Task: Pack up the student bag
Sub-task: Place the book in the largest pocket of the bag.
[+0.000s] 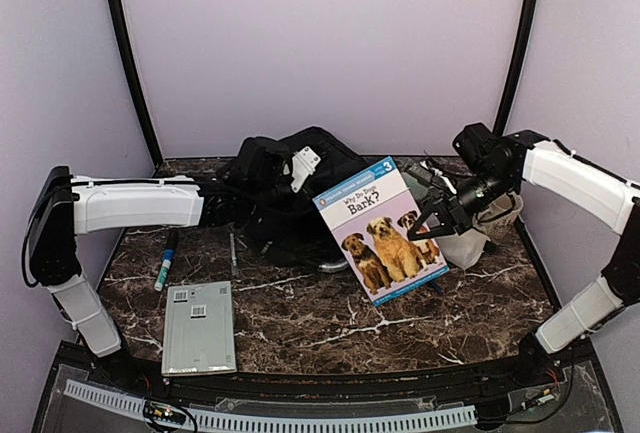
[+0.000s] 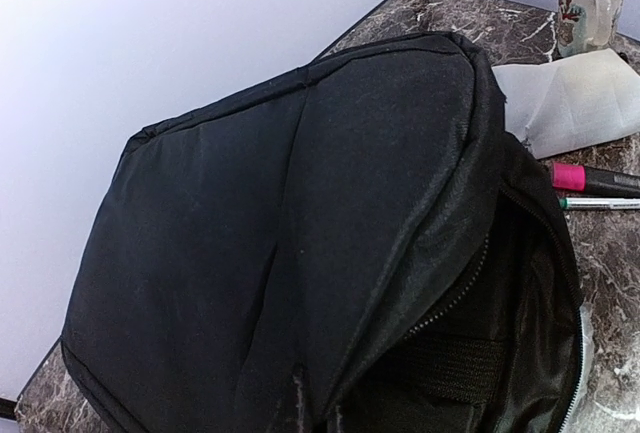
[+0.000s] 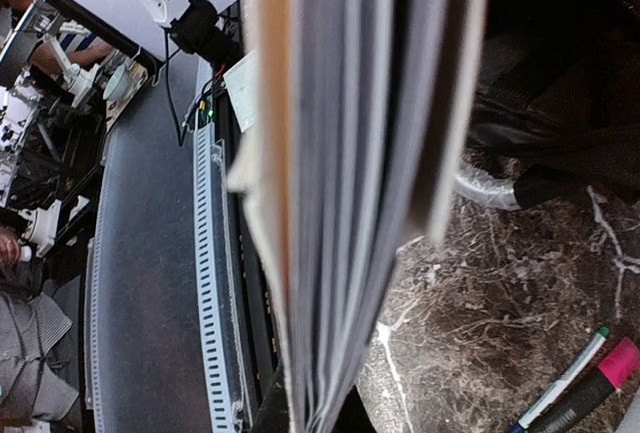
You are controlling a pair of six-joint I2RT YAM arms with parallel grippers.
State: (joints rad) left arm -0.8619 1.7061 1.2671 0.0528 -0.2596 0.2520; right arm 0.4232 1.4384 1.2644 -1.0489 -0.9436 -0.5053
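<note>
Right fingers (image 1: 438, 218) pinching one book (image 1: 380, 228), one student bag (image 1: 275, 188) behind

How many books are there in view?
2. The dog book is held up by the right gripper over the table; a grey book lies flat near the front left. More may be hidden inside the student bag.

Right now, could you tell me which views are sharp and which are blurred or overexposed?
Top external: evenly lit, book title legible. Left wrist: student bag sharp, wall pale and featureless. Right wrist: the close book pages blur; pink marker behind is sharper.
</note>
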